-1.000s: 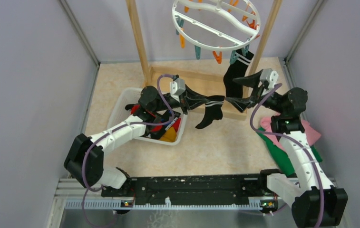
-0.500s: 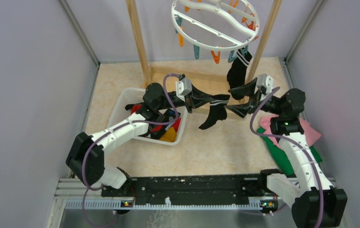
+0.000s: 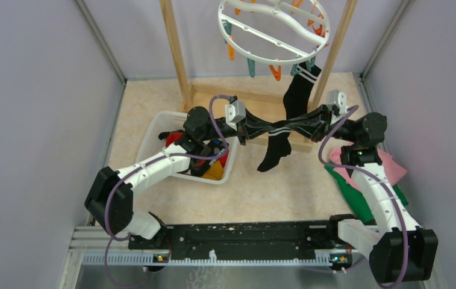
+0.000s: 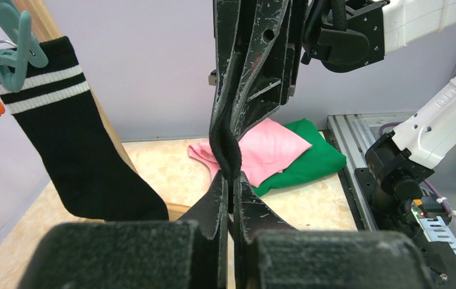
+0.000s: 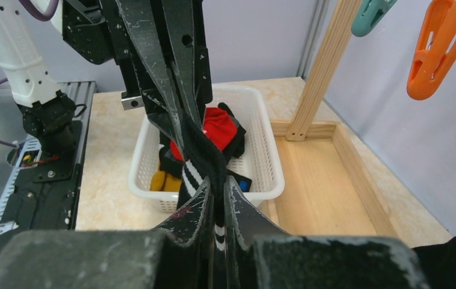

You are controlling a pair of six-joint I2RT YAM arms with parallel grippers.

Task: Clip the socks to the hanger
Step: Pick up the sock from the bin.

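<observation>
A black sock with white stripes [image 3: 271, 153] is stretched between my two grippers in mid-air, its foot dangling below. My left gripper [image 3: 268, 128] [image 4: 232, 179] is shut on one part of it. Facing it, my right gripper [image 3: 297, 124] [image 5: 216, 188] is shut on the striped cuff [image 5: 196, 158]. Another black striped sock [image 3: 299, 90] [image 4: 74, 156] hangs from a teal peg [image 4: 9, 37] of the white round hanger [image 3: 273, 30] above. More socks, red [image 5: 219, 127] and yellow [image 5: 164, 180], lie in the basket.
The white mesh basket [image 3: 153, 129] [image 5: 268, 158] stands left of centre under the left arm. Wooden rack posts [image 3: 177, 54] [image 5: 324, 66] and its base frame [image 5: 327, 192] stand behind. Pink [image 4: 270, 144] and green [image 4: 312, 159] cloths lie at the right. Orange peg [image 5: 442, 48] hangs near.
My right gripper has moved in toward the left one and closed on the sock's cuff. The sock now spans both grippers. The left gripper stayed shut.
</observation>
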